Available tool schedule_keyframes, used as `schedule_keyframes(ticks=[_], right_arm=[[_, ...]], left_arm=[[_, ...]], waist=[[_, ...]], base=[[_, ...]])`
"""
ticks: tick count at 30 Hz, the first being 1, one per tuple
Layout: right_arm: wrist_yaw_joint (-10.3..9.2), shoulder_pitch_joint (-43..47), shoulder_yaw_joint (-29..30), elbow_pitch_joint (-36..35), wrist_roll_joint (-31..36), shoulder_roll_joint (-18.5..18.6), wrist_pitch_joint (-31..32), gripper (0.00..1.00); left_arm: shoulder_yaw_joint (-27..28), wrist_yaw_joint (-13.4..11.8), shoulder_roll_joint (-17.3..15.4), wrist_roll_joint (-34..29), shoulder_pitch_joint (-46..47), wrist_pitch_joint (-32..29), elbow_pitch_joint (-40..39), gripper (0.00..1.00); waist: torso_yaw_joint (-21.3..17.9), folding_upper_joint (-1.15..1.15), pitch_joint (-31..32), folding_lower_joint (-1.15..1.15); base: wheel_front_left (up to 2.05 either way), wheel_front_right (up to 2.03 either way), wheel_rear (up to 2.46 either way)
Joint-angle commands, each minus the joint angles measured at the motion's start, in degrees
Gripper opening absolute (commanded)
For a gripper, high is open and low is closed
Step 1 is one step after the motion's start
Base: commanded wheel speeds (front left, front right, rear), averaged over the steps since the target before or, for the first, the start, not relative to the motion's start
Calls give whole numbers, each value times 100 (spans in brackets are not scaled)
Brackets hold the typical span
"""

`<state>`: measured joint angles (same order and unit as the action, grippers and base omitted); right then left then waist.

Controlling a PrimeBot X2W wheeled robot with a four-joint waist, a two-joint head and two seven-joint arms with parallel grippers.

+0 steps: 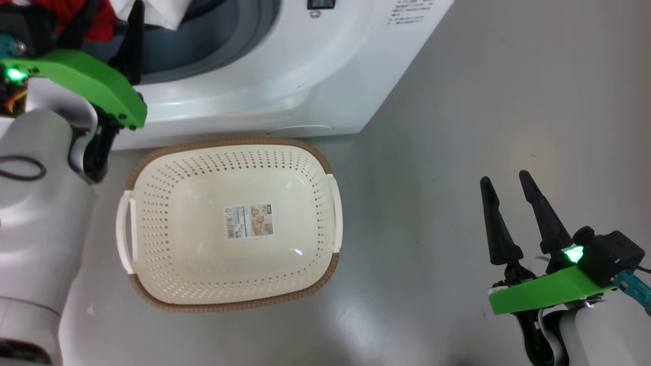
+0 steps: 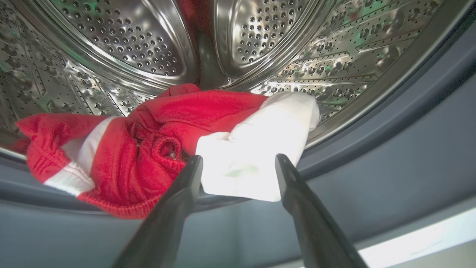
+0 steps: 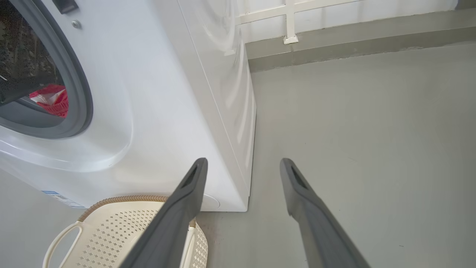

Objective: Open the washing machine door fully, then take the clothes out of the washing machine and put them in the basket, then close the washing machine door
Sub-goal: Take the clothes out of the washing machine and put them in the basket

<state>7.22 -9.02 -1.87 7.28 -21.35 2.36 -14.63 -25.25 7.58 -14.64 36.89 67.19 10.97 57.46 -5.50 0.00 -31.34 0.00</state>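
Two long dark fingers of our right gripper [image 1: 504,178] stand spread apart at the lower right of the head view, in the air over the smooth grey floor [image 1: 457,91]. In the middle sits the cream-white perforated plastic basket [image 1: 231,143] with its brown woven-look rim and a sticker [image 1: 249,221] on its bottom, just in front of the big white front-loading washing machine [image 1: 305,76]. Our pale left forearm [image 1: 40,213] reaches to the machine's mouth at the upper left, where we see a bit of the red sports garment [image 1: 99,23] and the white piece of cloth [image 1: 163,12].

In the left wrist view, our left gripper [image 2: 238,158] is spread wide at the grey rubber gasket [image 2: 390,149]. The white cloth lies between its fingertips, not pinched. The red garment, white-striped, drapes beside it over the lip of the perforated steel drum [image 2: 148,44].

In the right wrist view, we see the right fingers parted beside the machine's lower corner, with the basket's rim under one of them and red cloth in the drum mouth.
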Motion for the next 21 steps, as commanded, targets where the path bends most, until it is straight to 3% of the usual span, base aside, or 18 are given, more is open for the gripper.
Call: schedule_keyframes(ticks=[1, 21], right_arm=[[26, -63, -175, -164, -65, 52, -37, 100], [26, -209, -571, -266, -324, 52, -37, 100]], left_arm=[[2, -9, -271, 80, 260, -37, 23, 100], [-717, -9, -705, 586, 1216, -271, 830, 100]], waist=[[-138, 0, -171, 0], [-624, 0, -649, 0]], base=[[0, 0, 0], [0, 0, 0]])
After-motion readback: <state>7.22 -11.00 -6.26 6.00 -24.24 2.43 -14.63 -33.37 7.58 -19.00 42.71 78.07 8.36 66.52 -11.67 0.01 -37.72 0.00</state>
